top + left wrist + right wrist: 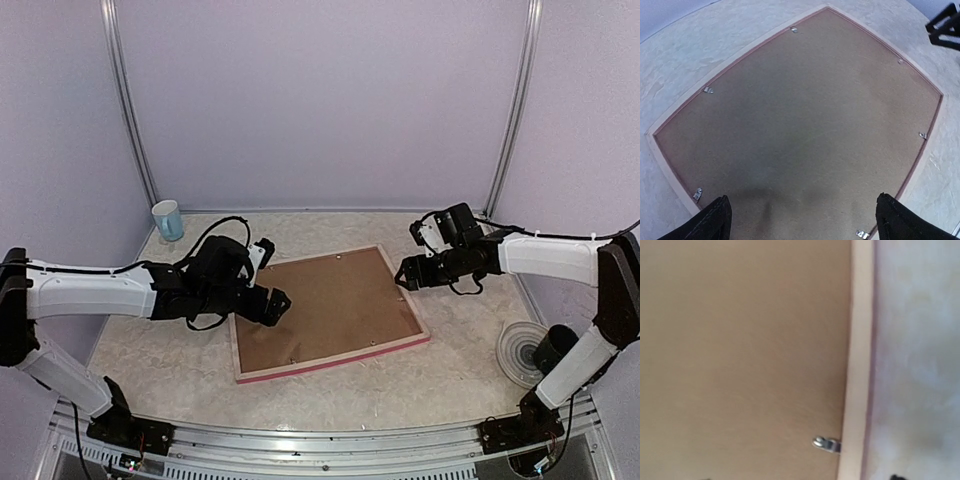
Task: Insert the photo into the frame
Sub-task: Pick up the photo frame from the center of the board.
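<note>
Left fingers (pixel 710 222) wide apart over backing board (pixel 805 115), empty, right fingers (pixel 403 272) beside frame (pixel 340 362), spread

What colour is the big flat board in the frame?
The board is brown, clearest in the left wrist view.

Left hand (pixel 275 303), right hand (pixel 403 272) spread

pink-edged frame (pixel 333 359), face down, lying flat
</note>
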`<state>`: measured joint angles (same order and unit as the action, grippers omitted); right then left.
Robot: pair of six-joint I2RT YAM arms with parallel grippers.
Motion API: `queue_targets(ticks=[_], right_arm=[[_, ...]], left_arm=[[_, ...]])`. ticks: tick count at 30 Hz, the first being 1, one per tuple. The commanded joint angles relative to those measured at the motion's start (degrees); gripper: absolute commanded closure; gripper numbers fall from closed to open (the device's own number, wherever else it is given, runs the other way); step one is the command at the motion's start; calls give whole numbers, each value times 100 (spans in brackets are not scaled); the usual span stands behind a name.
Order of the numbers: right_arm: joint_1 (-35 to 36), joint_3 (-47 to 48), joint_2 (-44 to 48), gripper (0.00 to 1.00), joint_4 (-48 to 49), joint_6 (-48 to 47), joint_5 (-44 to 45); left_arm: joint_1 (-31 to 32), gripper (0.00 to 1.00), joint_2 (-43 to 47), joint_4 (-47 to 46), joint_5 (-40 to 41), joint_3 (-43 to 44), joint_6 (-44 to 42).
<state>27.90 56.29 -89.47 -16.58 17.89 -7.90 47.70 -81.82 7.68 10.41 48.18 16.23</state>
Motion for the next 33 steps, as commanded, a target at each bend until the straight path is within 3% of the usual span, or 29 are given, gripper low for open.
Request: queue_targets(ticks=[1, 5, 9, 14, 19, 26, 33], right_arm=[[24, 271, 467, 16, -569, -385, -118], [14, 168, 831, 1, -661, -426, -185], [-4, -78, 1189, 1, -575, -365, -254], [-28, -197, 1421, 1, -697, -399, -168], [-61, -292, 1610, 1, -750, -436, -92], [-73, -313, 1635, 1, -796, -536, -135], [-74, -284, 1654, 1, -789, -641, -191]], left_arm=[[507, 1, -84, 3, -556, 321, -1194], [1014, 1, -793, 407, -704, 917, -2062], [1294, 2, -1589, 783, -727, 1532, -2589], [1351, 10, -2425, 1048, -969, 2140, -2897], [1376, 21, -2841, 1147, -1006, 2441, -2906], [1465, 28, -3167, 1325, -1379, 2543, -2988], [1474, 50, -3371, 1481, -1502, 2652, -3029]])
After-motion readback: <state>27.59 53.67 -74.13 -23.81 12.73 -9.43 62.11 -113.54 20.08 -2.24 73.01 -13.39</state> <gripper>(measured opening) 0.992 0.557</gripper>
